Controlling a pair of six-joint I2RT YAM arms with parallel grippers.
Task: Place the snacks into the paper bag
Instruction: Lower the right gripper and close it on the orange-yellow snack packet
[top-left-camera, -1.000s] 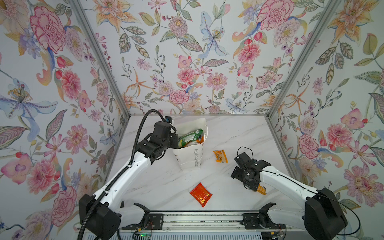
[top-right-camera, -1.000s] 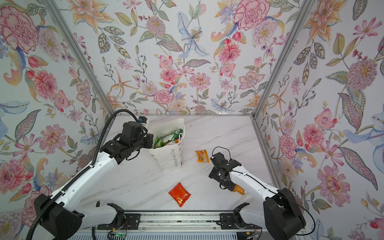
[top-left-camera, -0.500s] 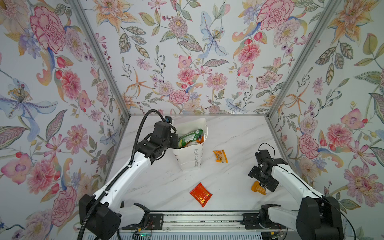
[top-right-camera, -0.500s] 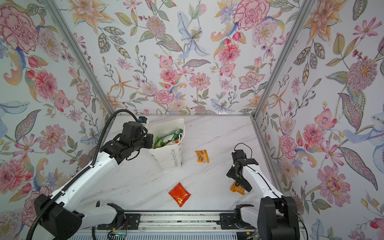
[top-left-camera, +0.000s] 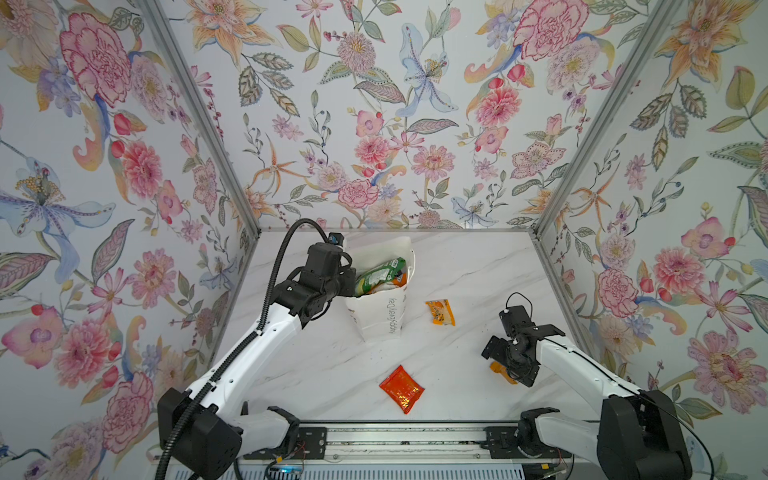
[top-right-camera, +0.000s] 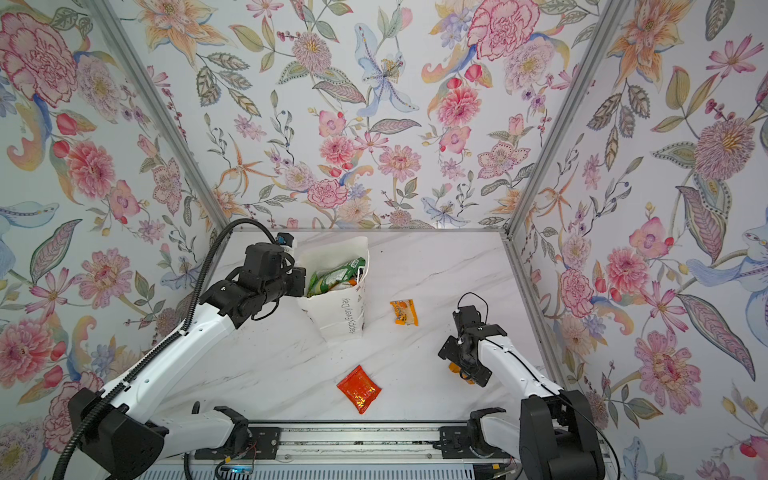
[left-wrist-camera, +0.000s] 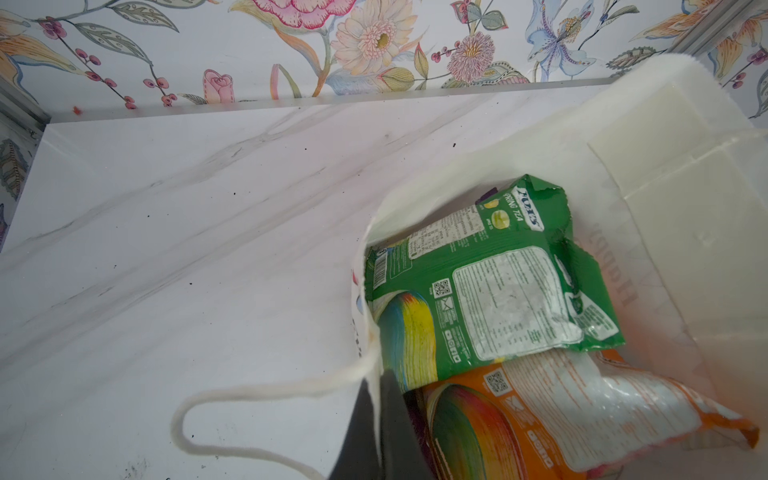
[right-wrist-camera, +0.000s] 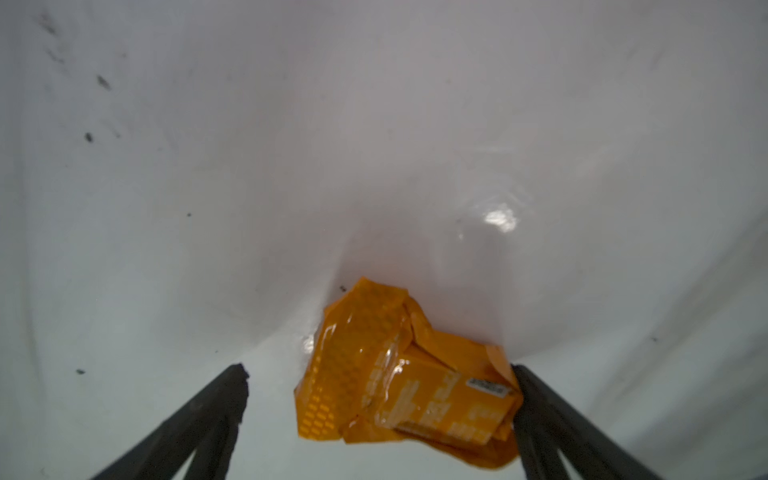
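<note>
Clamping the paper bag (top-left-camera: 380, 320) by its rim, the left gripper (left-wrist-camera: 379, 415) holds it open; a green packet (left-wrist-camera: 478, 270) and an orange packet (left-wrist-camera: 540, 415) lie inside. Left outside: an orange sachet (top-left-camera: 440, 311) beside the bag, a red foil pack (top-left-camera: 401, 388) before it, and a crumpled sachet (right-wrist-camera: 353, 353) well apart, between the wide jaws of the right gripper (right-wrist-camera: 378, 374).

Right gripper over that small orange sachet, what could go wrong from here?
The right gripper is open, with the orange sachet off-centre, close to one finger; closing may catch only a corner.
The green packet sits high in the paper bag, whose rim the left gripper pinches; the sachet might slide back out.
</note>
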